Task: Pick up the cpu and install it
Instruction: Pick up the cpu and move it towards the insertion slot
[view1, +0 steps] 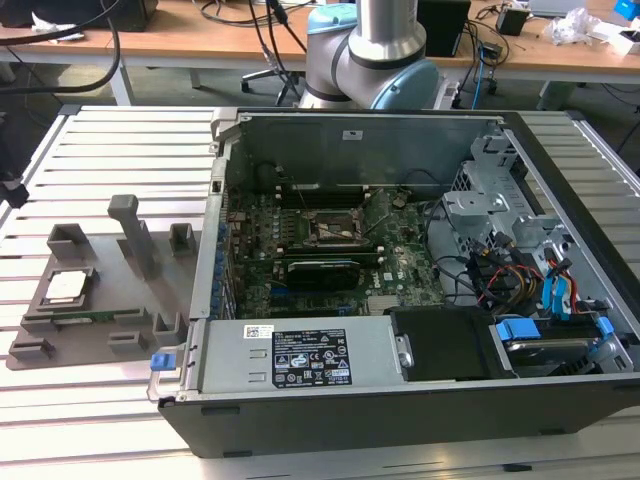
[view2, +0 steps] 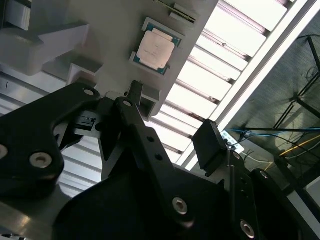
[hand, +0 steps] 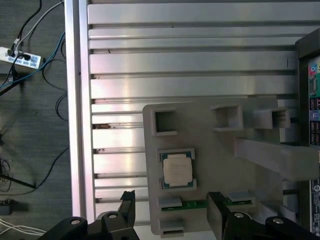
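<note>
1. Behind the open computer case (view1: 400, 425) in the exterior view: the grey-and-blue joint housing of the arm (view1: 372, 55), with a silver link rising past the picture's upper edge.
2. Wrist end turned down toward the slatted bench (view1: 110, 135), over the grey holder (view1: 115, 292) set just beside the case on the exterior view's left.
3. Spread wide, with nothing between the two black fingers (hand: 218, 215): the tool (hand: 171, 197), raised above the holder and touching none of it.
4. Flat in a square recess on the holder, metal top up: the cpu (hand: 177, 169), apart from both fingertips and roughly in line with the gap between them in the first wrist view.
5. Same cpu in the second wrist view, lying beyond the fingertips on the pale holder.
6. In a slot of the holder just beside the cpu, on the side nearer the fingertips: a green memory stick (hand: 198, 204).
7. Inside the case, on the motherboard (view1: 300, 262): the black-framed socket (view1: 335, 232), well apart from the cpu.
</note>
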